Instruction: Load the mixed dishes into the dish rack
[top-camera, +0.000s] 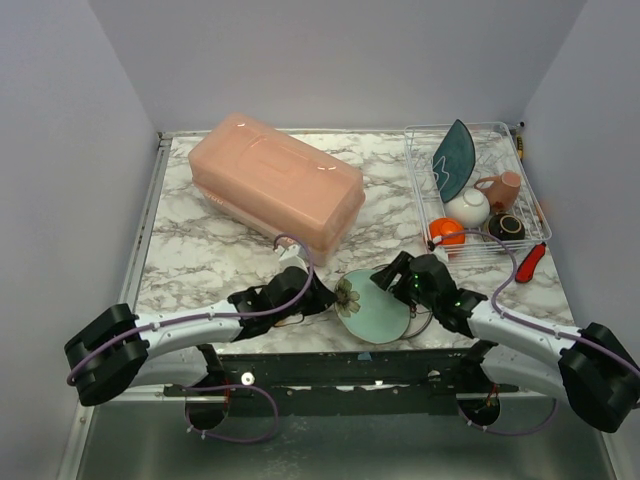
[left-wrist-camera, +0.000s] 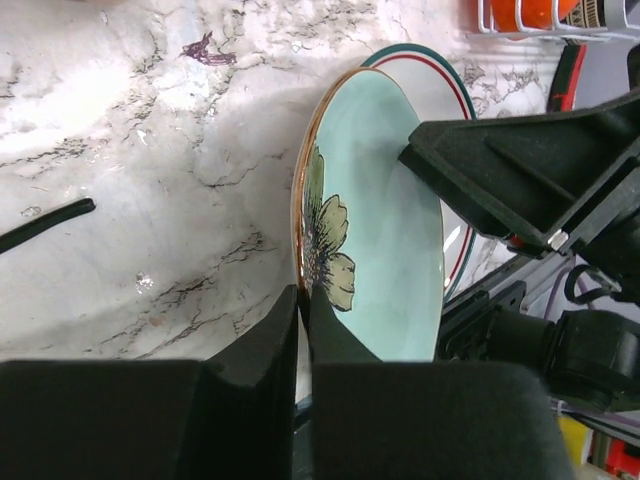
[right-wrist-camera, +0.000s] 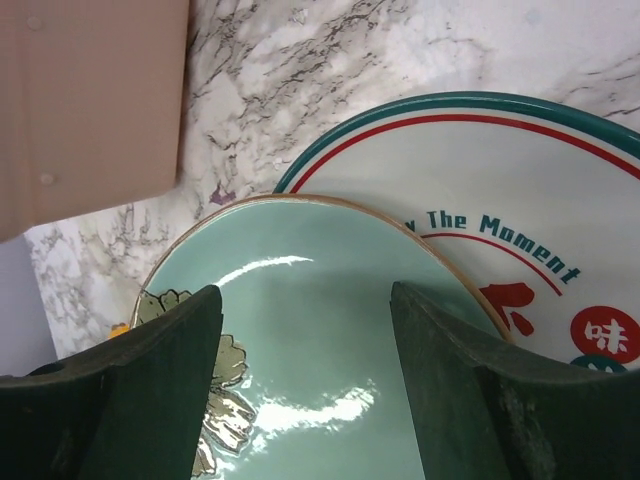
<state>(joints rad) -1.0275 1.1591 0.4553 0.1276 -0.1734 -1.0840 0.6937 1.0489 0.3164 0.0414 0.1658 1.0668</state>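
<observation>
The round pale-green plate (top-camera: 378, 308) with a flower sits near the table's front edge, lying partly over a white plate. My left gripper (top-camera: 335, 297) is shut on its left rim (left-wrist-camera: 303, 292), beside the flower (left-wrist-camera: 330, 240). My right gripper (top-camera: 395, 280) is open, its fingers hovering over the plate's face (right-wrist-camera: 300, 250) with a wide gap. The wire dish rack (top-camera: 470, 132) at the back right holds a teal plate (top-camera: 455, 158) on edge, a pinkish mug (top-camera: 500, 190), a white bowl (top-camera: 467, 207), an orange bowl (top-camera: 446, 233) and a dark bowl (top-camera: 506, 228).
A big pink tub (top-camera: 275, 182) stands at the back centre-left. A white plate with teal and red rings and lettering (right-wrist-camera: 480, 160) lies under the green one. A red-handled tool (top-camera: 530, 262) lies right of the rack's front. The table edge is just in front of both grippers.
</observation>
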